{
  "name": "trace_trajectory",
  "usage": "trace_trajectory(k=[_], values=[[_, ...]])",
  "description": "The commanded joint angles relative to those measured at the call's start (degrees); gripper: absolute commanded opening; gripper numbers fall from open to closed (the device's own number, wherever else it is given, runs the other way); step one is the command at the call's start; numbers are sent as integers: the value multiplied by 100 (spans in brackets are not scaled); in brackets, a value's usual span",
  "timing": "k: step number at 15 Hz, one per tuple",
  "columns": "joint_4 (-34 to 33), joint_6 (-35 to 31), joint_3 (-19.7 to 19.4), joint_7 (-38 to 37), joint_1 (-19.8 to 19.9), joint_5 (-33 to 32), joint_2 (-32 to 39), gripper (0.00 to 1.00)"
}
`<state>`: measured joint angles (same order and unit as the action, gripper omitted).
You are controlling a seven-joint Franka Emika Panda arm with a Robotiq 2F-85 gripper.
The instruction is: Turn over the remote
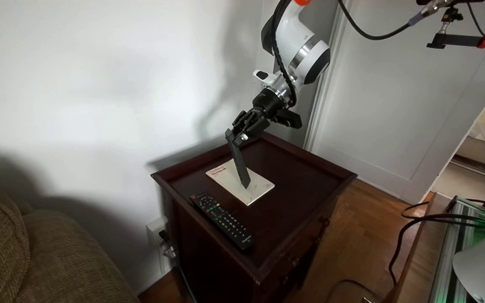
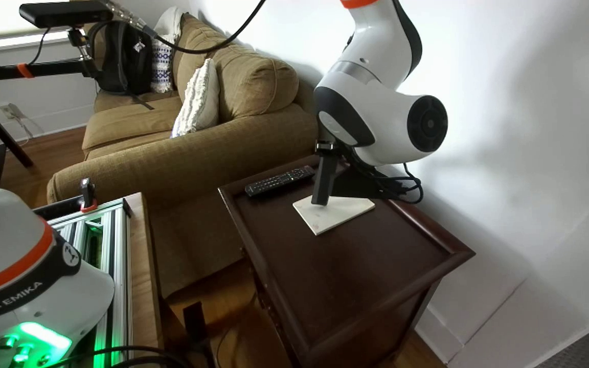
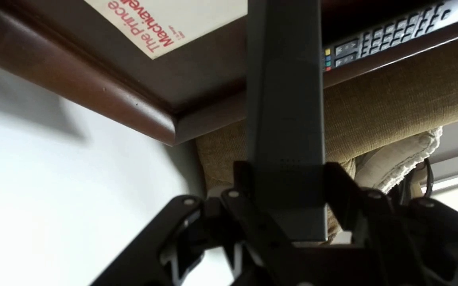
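The remote (image 3: 286,119) is a slim dark grey-black bar. My gripper (image 3: 286,182) is shut on it near one end, with a finger on each long side. A plain face with small rows of dots is turned to the wrist camera. In both exterior views the remote (image 1: 240,166) (image 2: 325,179) hangs steeply tilted, its lower end over the pale booklet (image 1: 259,185). I cannot tell whether that end touches the booklet. My gripper (image 1: 236,136) is above the table in an exterior view. The arm hides much of the gripper in an exterior view (image 2: 326,147).
A longer black remote with pale buttons (image 1: 221,221) lies along the edge of the dark wooden table (image 1: 301,181), beside the booklet. The table has a raised rim (image 2: 427,232). A wall (image 1: 99,84) and a brown sofa (image 2: 197,158) stand close by.
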<state>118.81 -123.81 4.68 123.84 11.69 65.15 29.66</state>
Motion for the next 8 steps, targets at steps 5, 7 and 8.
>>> trace_trajectory(k=[5, 7, 8], values=[[-68, 185, -431, 186, -107, 329, 239, 26], [-51, 81, -479, 197, -160, 325, 235, 26], [-28, 4, -501, 197, -199, 306, 217, 26]])
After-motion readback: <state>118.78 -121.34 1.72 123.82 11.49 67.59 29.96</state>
